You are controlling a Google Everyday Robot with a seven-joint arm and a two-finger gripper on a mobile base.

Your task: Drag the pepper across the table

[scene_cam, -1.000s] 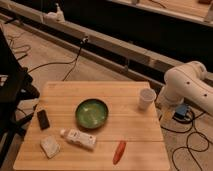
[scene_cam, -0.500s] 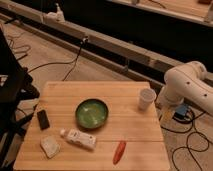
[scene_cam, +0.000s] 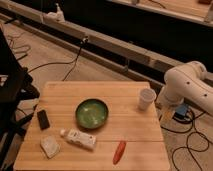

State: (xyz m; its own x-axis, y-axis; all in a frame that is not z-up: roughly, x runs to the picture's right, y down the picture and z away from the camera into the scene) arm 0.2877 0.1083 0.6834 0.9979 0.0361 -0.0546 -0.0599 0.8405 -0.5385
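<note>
Unchanged against the earlier frames: no shift seen in any object or in the arm. Rectangular light wooden butcher-block desk (scene_cam: 135, 127) carrying a small slim red-orange chili-shaped pepper (scene_cam: 119, 151), lying flat near the 6 o'clock edge. Sits at 5 o'clock of the round green bowl (scene_cam: 92, 113) and near the white labelled tube (scene_cam: 79, 139), at its 4 o'clock. Touching neither, so likely free to slide. White paper cup (scene_cam: 146, 99) upright toward the 2 o'clock corner. Flat black rectangular block (scene_cam: 43, 119) at 9 o'clock of the bowl; pale crumpled packet (scene_cam: 50, 146) near the 7 o'clock corner. White jointed robot arm (scene_cam: 187, 85) folded off the desk's 3 o'clock side, probably parked clear of the top ahead of a reach. Gripper not in view, somewhere past that arm beyond the 3 o'clock edge; spread or pressed together, cannot tell. Pepper well apart from it, at roughly 8 o'clock from the arm, with the cup nearer the arm. Dragging not yet begun, judging by the untouched pepper.
</note>
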